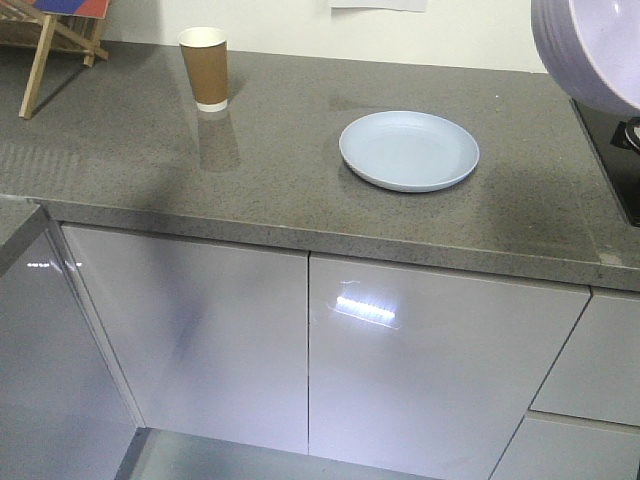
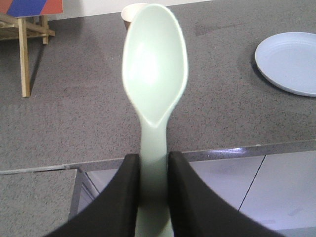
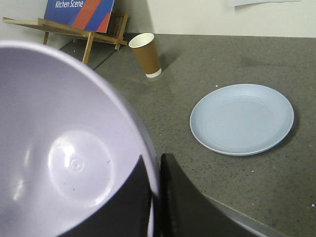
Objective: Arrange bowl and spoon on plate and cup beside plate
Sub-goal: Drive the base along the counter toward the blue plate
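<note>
- Small round lavender-purple matte bowl (image 3: 64, 148): smooth inside, tilted. Its rim is pinched between the black fingers of the right gripper (image 3: 155, 165), one finger inside and one outside. It is held in the air, at the upper right of the front view.
- Small pale mint plastic spoon (image 2: 154, 64): oval scoop, flat handle. The left gripper (image 2: 152, 160) clamps the handle between its black fingers, scoop pointing away from it, held in the air.
- Round pale blue plate (image 1: 408, 150) with shallow raised rim: flat on the grey speckled stone countertop (image 1: 150, 170).
- Brown paper cup (image 1: 204, 68), white inside, white bottom rim: upright near the back wall, well apart from the plate.
- Blue-and-red sign (image 3: 79, 10) on a wooden stand (image 3: 89, 34): reads "Kitchen Scene".
</note>
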Motion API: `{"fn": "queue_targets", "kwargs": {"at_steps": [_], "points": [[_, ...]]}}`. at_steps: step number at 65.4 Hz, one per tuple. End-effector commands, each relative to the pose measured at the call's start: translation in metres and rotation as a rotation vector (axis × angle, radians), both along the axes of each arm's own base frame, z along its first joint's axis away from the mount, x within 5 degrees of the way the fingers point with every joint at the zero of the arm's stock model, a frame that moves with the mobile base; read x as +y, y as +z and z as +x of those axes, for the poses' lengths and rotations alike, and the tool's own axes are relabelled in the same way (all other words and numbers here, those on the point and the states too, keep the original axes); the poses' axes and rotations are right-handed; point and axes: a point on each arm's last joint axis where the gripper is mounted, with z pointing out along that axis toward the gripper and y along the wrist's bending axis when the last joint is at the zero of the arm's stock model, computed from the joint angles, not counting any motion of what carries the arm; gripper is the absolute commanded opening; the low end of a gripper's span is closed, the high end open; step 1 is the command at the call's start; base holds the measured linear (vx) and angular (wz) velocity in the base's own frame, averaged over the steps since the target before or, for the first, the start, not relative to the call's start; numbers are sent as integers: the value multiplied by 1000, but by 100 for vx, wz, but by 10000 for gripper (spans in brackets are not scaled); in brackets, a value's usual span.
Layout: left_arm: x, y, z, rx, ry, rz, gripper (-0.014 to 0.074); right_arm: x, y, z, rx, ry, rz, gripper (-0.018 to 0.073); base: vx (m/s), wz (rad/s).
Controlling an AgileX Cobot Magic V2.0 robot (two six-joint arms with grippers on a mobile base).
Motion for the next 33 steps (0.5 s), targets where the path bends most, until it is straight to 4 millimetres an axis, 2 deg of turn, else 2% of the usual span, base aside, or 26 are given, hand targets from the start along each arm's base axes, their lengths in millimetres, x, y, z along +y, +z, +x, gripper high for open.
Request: {"fn": "queue_targets", "kwargs": {"at_steps": [1, 33], "points": [[-1, 20, -7, -114, 2, -29, -6, 5, 19, -8, -97, -10, 27, -6, 8, -9], [-1, 20, -7, -114, 2, -29, -6, 5, 19, -8, -97, -10, 27, -6, 7, -12]]}}
